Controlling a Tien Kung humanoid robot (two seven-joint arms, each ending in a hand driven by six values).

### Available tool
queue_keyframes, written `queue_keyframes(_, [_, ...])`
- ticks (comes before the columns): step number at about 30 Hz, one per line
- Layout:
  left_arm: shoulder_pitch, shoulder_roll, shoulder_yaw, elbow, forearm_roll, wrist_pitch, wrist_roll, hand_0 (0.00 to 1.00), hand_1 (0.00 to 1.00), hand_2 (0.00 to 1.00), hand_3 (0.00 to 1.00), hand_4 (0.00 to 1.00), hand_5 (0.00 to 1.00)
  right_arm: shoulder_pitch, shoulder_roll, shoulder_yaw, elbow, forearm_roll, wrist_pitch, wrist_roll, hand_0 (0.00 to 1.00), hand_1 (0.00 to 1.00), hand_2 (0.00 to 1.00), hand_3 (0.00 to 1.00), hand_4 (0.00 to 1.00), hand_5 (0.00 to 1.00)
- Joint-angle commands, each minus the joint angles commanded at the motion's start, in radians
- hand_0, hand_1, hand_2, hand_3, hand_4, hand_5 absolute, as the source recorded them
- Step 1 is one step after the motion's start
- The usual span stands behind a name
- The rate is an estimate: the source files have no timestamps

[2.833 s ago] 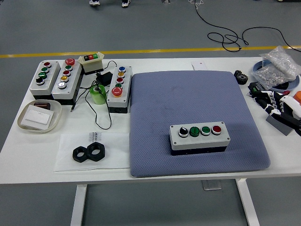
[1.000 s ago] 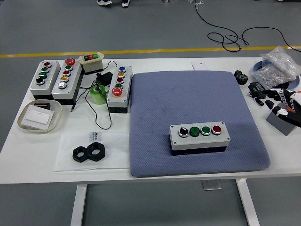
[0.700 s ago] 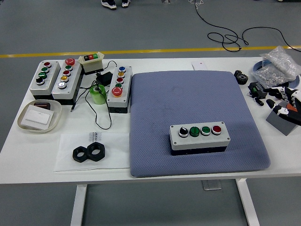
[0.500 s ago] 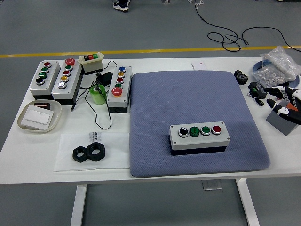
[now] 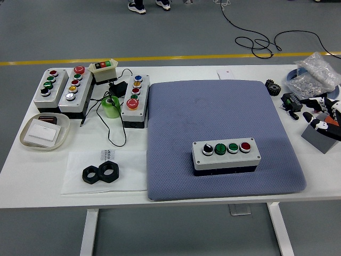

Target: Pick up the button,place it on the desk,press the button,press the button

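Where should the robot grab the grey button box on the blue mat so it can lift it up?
Probably by its two long sides, coming down from above. The button box lies flat on the blue mat with its long side across the picture, and its four buttons fill the top, so fingers fit best on the front and back walls. The right hand at the table's right edge is nearest, with clear mat in between.

1. Floor [image 5: 160,32]: grey, smooth.
2. Yellow line [image 5: 160,58] runs along the floor beyond the desk's far edge.
3. Black cable [image 5: 256,37] lies coiled past the far right corner.
4. Desk [image 5: 176,194]: white top, white legs.
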Motion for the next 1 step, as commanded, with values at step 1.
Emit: queue_keyframes(1, [0.0, -0.001, -0.002, 0.0, 0.002, 0.0, 0.0, 0.744, 0.909, 0.958, 0.802, 0.557, 0.998, 0.0, 0.0, 0.001, -0.001, -0.002, 0.0, 0.0, 0.938, 0.872, 0.835, 0.764, 0.647, 0.542])
